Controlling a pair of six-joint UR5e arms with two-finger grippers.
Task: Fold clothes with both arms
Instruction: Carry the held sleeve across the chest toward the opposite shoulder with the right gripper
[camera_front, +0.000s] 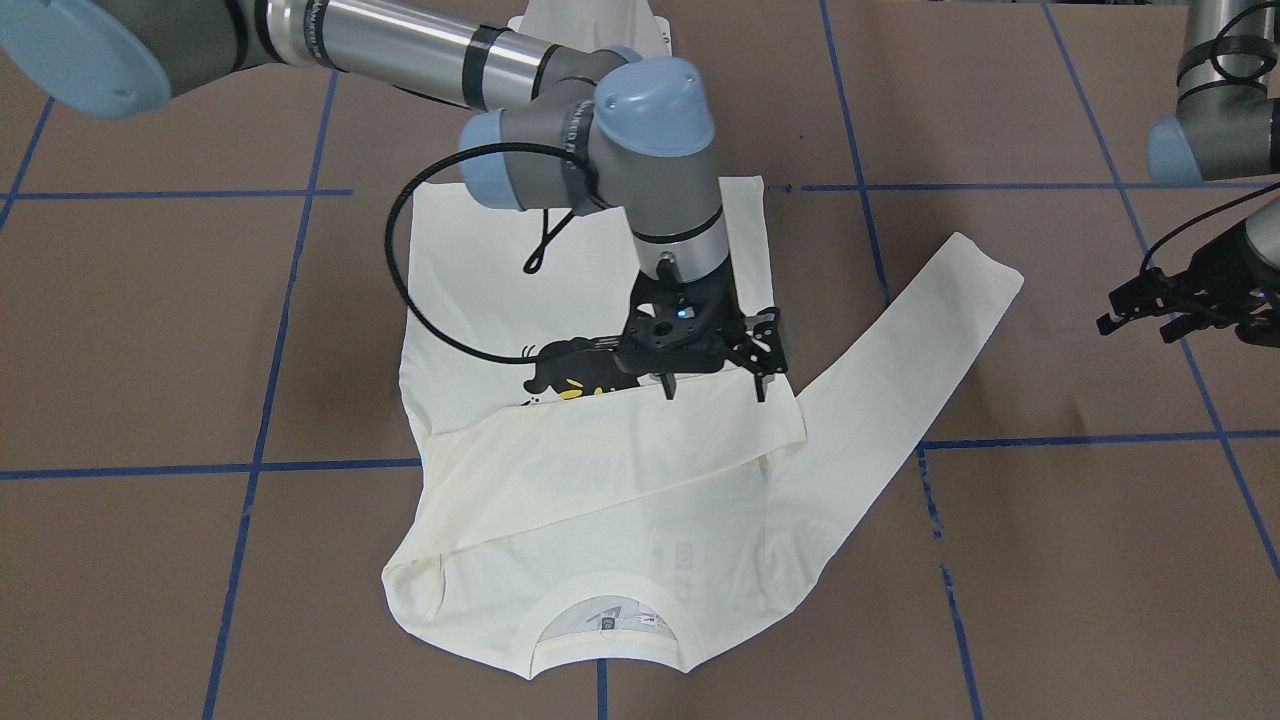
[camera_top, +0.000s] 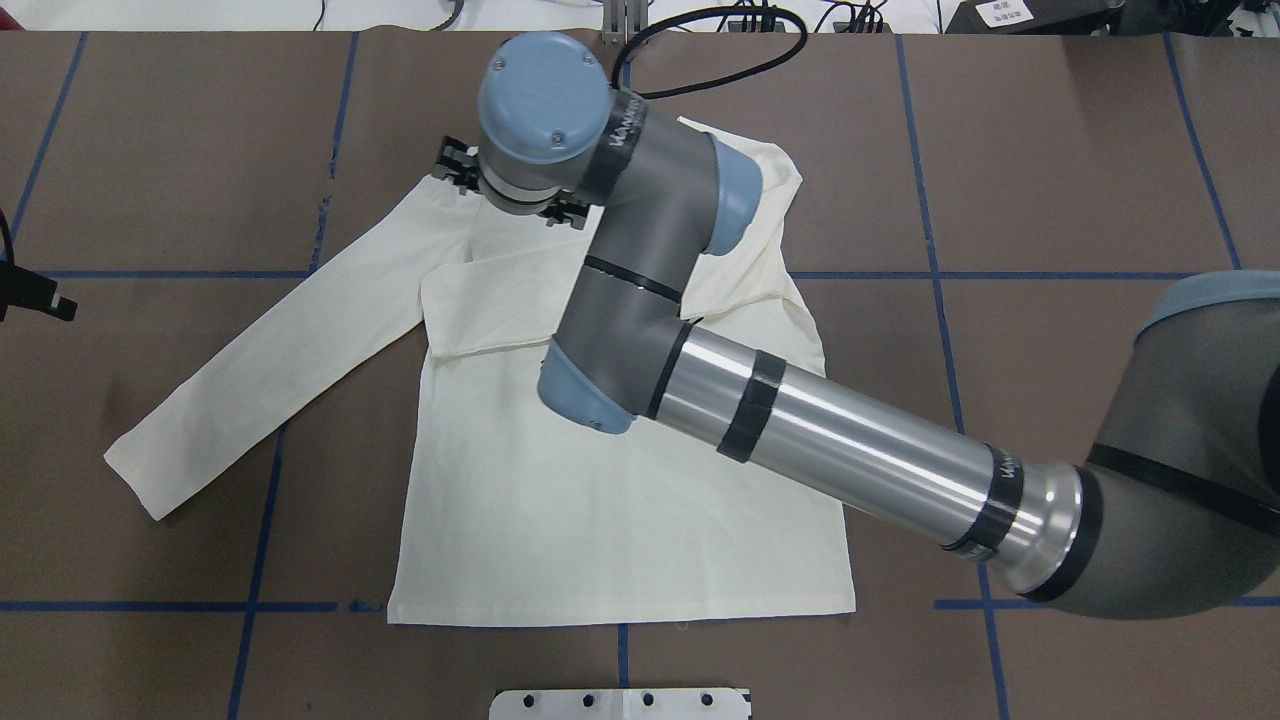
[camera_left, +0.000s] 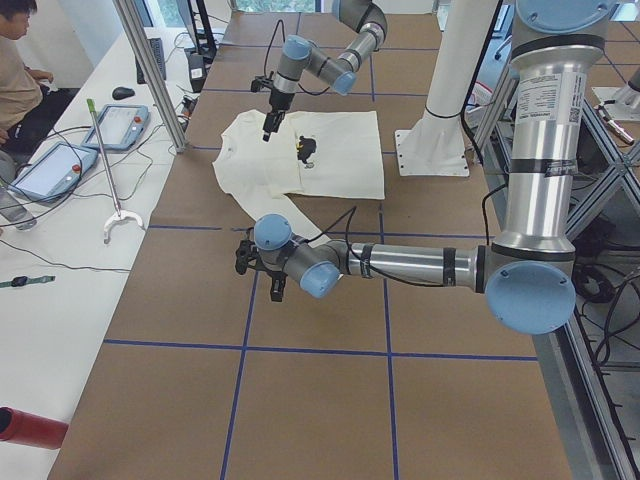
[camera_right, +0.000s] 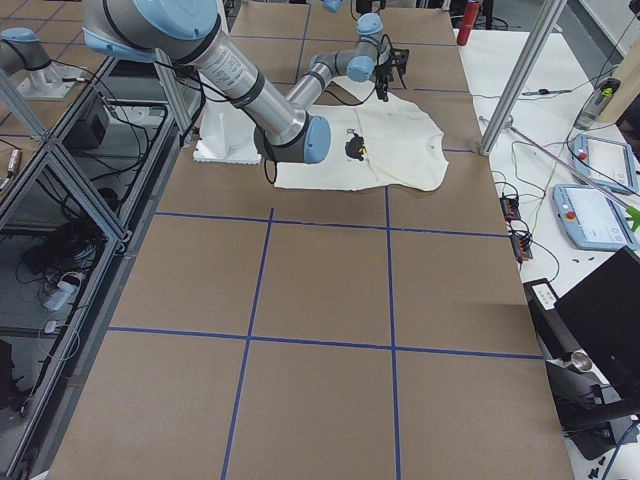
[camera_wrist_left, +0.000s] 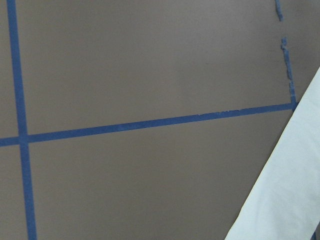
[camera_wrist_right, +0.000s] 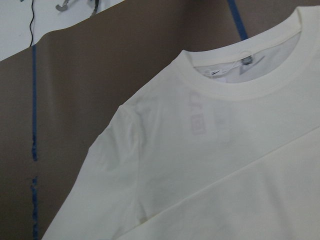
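The right gripper (camera_front: 713, 388) hangs wide open and empty, directly over the folded sleeve (camera_front: 620, 440) laid across the long-sleeved T-shirt (camera_front: 470, 290), which lies flat on the bench (camera_front: 150, 350). This is probably a release pose. The left gripper (camera_front: 1150, 310) hovers beside the outstretched sleeve (camera_front: 900, 370); it is wide open.

On the right arm (camera_top: 850, 450) you see polished silver tubes, dark grey joint housings and rounded light-blue joint caps (camera_top: 545, 90) set with small screws; black bands (camera_top: 755, 405) ring the tube, white lettering (camera_top: 625, 135) marks a collar, a black cable (camera_front: 400, 270) loops outside. The left arm (camera_front: 1230, 140) matches; the right gripper (camera_front: 713, 388) and left gripper (camera_front: 1135, 320) are black skeletal frames
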